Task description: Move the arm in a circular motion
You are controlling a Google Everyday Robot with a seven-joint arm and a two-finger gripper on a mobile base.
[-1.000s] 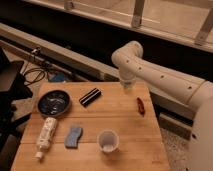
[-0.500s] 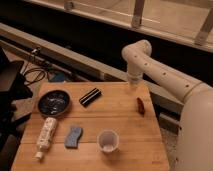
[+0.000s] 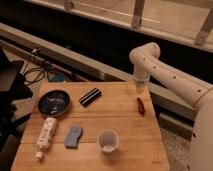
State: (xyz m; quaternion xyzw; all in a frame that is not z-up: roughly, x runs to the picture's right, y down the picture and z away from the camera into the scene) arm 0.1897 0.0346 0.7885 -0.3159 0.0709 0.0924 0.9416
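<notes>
The cream-white arm (image 3: pixel 170 75) of thick tubular segments with small dark dots reaches in from the right edge and bends down at a rounded joint (image 3: pixel 145 55). Its gripper (image 3: pixel 139 88) is a short stubby tip hanging over the far right edge of the wooden table (image 3: pixel 125 120), just above and behind a small red object (image 3: pixel 141 105). It holds nothing that I can see.
On the table lie a dark round pan (image 3: pixel 53 102), a black rectangular case (image 3: pixel 90 96), a white bottle (image 3: pixel 45 135), a blue sponge (image 3: pixel 73 136) and a white cup (image 3: pixel 108 141). Cables (image 3: pixel 35 75) and a dark wall rail lie behind the table.
The arm's elbow and tip have shifted a little to the right, near the table's back edge.
</notes>
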